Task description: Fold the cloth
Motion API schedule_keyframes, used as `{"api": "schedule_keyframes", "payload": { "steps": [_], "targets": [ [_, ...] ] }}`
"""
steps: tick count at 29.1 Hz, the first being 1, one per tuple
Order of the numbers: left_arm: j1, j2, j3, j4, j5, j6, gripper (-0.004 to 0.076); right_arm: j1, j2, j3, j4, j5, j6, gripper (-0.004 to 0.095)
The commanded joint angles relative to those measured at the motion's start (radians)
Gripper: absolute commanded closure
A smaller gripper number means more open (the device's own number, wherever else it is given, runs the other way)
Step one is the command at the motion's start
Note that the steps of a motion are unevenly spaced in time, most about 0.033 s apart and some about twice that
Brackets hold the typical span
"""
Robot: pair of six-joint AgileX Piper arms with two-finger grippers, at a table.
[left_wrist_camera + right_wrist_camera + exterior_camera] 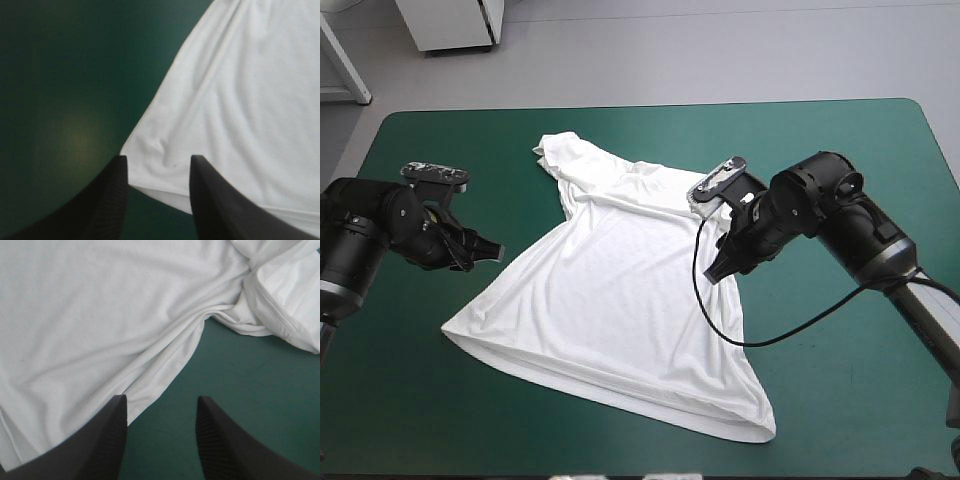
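The white T-shirt lies spread flat in the middle of the table, collar toward the far edge and hem toward the near edge. Its far left sleeve is bunched, and the right sleeve is folded in on itself. My left gripper hovers open just off the shirt's left side edge. In the left wrist view a corner of the T-shirt lies between that gripper's fingertips. My right gripper is open over the right side edge below the sleeve. The T-shirt's edge runs past one finger of this gripper.
The teal-green cover shows on every side of the T-shirt, with wide strips along the right and left edges of the table. The near hem corner lies close to the table's front edge.
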Motion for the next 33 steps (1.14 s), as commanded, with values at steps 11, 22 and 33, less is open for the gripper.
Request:
{"api": "schedule_keyframes", "payload": {
  "steps": [11, 22, 33],
  "targets": [
    [0.118, 0.017, 0.195, 0.032, 0.015, 0.029, 0.0355, 0.020, -0.033, -0.035, 0.052, 0.002, -0.022, 0.0460],
    [0.224, 0.177, 0.208, -0.044, -0.085, 0.084, 0.0355, 0.020, -0.033, -0.035, 0.052, 0.002, -0.020, 0.0439],
    [0.244, 0.296, 0.208, -0.078, -0.114, 0.109, 0.0355, 0.020, -0.033, -0.035, 0.051, 0.001, -0.020, 0.0439]
  ]
}}
